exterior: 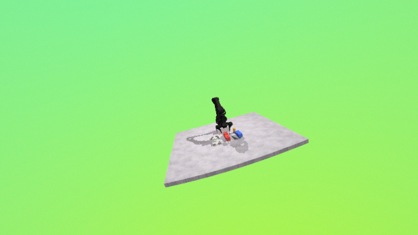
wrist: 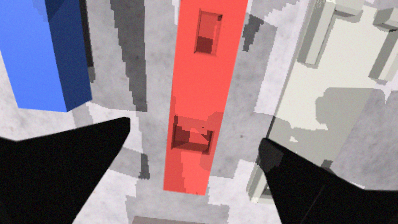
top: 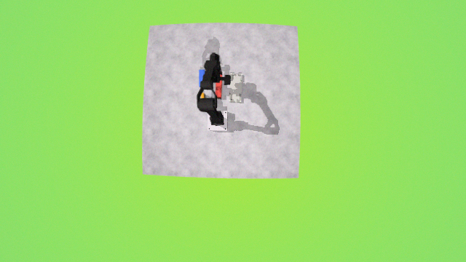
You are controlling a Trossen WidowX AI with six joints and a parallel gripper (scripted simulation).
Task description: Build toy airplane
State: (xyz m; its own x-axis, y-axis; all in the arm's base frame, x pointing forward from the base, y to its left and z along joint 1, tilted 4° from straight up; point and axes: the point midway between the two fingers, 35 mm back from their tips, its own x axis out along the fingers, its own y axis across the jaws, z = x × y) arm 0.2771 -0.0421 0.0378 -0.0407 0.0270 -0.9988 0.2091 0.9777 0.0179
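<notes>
The red fuselage (top: 218, 92) (exterior: 226, 136) (wrist: 200, 80) lies on the table with both sockets facing up, beside the cradle. The off-white cradle (top: 236, 87) (exterior: 215, 141) (wrist: 342, 60) holds nothing that I can see. The blue wing (top: 202, 77) (exterior: 239, 134) (wrist: 35, 65) lies on the other side of the fuselage. The small orange tail fin (top: 202, 96) (exterior: 234, 130) is near the wing, partly hidden by the arm in the top view, outside the wrist view. My gripper (exterior: 224, 130) (wrist: 196, 134) is open and empty above the fuselage, with one finger towards each side of it.
The white base plate (top: 222, 127) of the arm stands near the tail fin and fuselage. The black arm (top: 207, 104) (exterior: 219, 111) reaches over the parts and casts shadows across the cradle and the grey table (top: 175, 145) (exterior: 196, 163).
</notes>
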